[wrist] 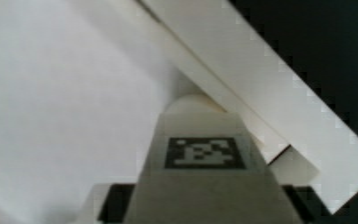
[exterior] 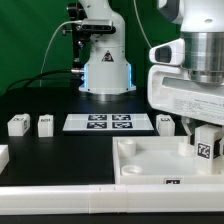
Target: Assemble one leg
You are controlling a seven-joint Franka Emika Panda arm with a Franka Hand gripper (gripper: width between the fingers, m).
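Note:
My gripper (exterior: 206,140) is shut on a leg (exterior: 206,146), a small white block with a black-and-white marker on its side. I hold it upright over the right corner of the large white tray-like piece (exterior: 150,160), in the exterior view's right. In the wrist view the leg (wrist: 206,165) fills the space between my dark fingers (wrist: 119,200), and its far end rests in or just above the tray's corner by the raised rim (wrist: 247,70). Whether it touches the socket is hidden.
The marker board (exterior: 108,122) lies behind the tray. Two more legs (exterior: 17,124) (exterior: 45,123) stand at the exterior view's left, another (exterior: 165,122) right of the marker board. The robot base (exterior: 105,60) stands at the back. A white piece (exterior: 3,156) shows at the left edge.

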